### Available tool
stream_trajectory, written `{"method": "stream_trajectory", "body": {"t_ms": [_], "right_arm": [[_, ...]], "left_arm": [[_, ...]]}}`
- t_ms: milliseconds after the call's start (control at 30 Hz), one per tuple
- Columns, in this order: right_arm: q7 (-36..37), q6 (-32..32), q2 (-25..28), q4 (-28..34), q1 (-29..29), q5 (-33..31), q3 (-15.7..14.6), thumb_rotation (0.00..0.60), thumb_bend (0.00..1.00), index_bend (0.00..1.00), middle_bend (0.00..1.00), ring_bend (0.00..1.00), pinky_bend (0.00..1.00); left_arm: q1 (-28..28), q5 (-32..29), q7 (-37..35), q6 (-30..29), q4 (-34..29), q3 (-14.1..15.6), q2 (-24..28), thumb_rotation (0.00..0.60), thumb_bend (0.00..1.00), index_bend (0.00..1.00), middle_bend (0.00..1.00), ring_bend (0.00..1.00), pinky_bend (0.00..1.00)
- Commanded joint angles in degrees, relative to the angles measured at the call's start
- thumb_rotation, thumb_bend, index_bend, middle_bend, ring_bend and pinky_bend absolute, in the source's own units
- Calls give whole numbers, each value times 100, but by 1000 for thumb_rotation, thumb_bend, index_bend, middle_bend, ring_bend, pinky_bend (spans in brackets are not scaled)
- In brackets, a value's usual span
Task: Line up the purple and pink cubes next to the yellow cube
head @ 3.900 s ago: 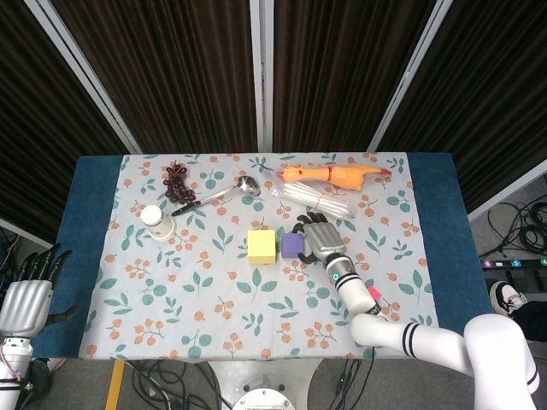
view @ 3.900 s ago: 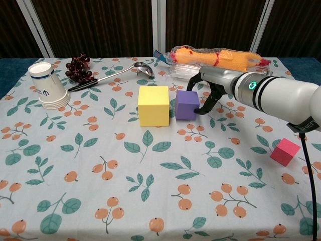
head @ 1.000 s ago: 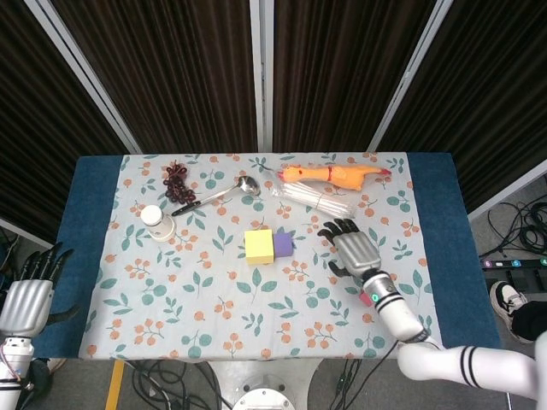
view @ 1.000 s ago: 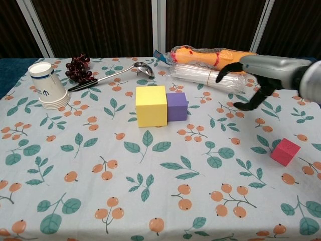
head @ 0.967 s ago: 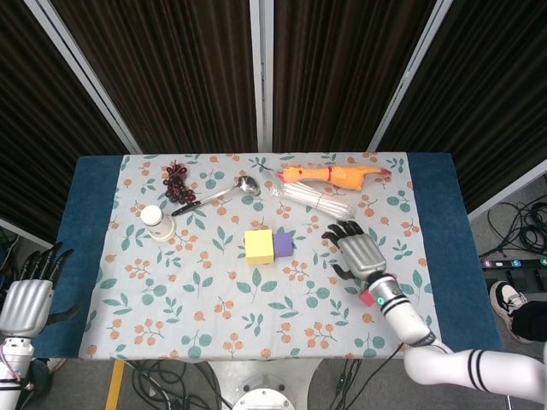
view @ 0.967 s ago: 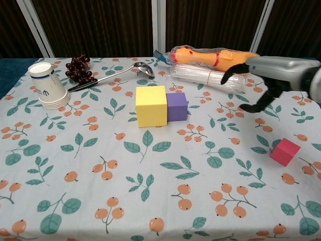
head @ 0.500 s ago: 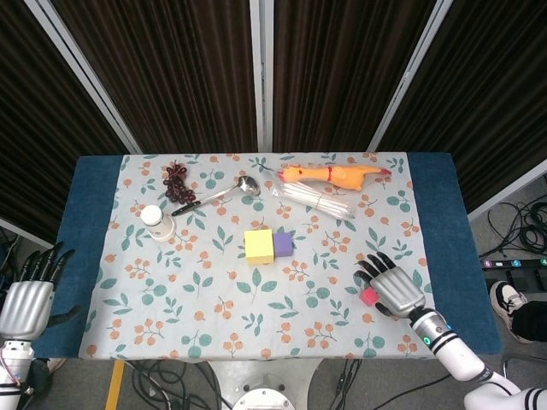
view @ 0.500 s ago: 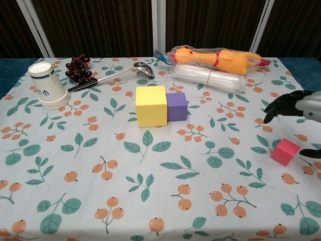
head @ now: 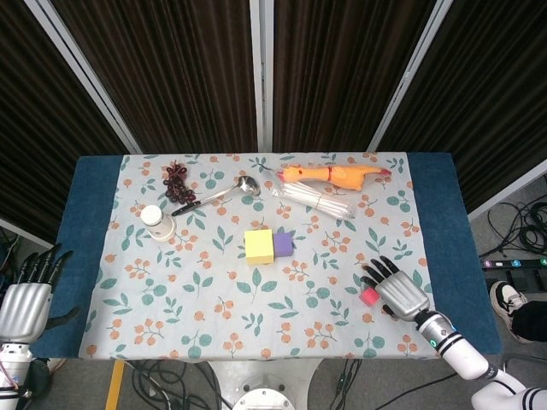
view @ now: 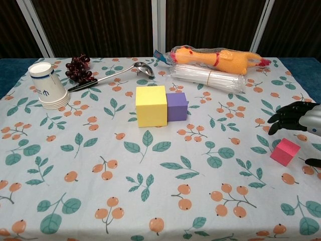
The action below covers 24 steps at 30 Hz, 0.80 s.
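Hovering with fingers spread, the right hand (head: 400, 293) sits just to the right of the pink cube (view: 284, 151) at the desk's near right. Purple cube (view: 177, 106) touches yellow cube (view: 151, 106) mid-desk. Paper cups (view: 46, 85) bear an unreadable blue mark. Left hand (head: 23, 304) hangs spread off-desk.

Bright, even light from overhead floods the bench (head: 94, 256) in both views, and shadows are short and soft. In the chest view, a faint shadow hugs the pink cube (view: 285, 151) just below the right hand's dark fingers (view: 287, 111). Glare streaks the plastic-wrapped straws (view: 208, 78) beyond the fingers. Focus is crisp throughout, though the right hand (view: 301, 120) is cropped at the frame edge. The backdrop curtains stay dim.
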State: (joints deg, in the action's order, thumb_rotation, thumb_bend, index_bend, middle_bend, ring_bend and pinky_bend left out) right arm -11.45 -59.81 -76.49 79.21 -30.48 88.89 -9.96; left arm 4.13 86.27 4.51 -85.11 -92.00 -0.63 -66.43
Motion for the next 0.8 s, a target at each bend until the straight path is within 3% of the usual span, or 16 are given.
{"method": "stream_trajectory", "body": {"t_ms": [33,367,533,800], "right_arm": [[112,-26,-123,-146,30,90,50,600,180,260,108,0,0],[310,-127,-370,-370,124,193,211,600,257,422,152,0,0],[363,-142,-492,-359,158,63,388,600,295,587,196,0,0],[235,449,-546,266,-203,-1084,1307,600,292,600,189,0,0]], "left_arm": [[0,-28,3,29,6,2,-5,600,0,146,125,101,86],[-6,-60,-53,66,80,2,-57,600,0,146,125,101,86],[-12,-74,-80,73,108,0,-73,600,0,146,125,101,86],[-4,-35,-113,69,147,1,-116,600,0,146,125,101,85]]}}
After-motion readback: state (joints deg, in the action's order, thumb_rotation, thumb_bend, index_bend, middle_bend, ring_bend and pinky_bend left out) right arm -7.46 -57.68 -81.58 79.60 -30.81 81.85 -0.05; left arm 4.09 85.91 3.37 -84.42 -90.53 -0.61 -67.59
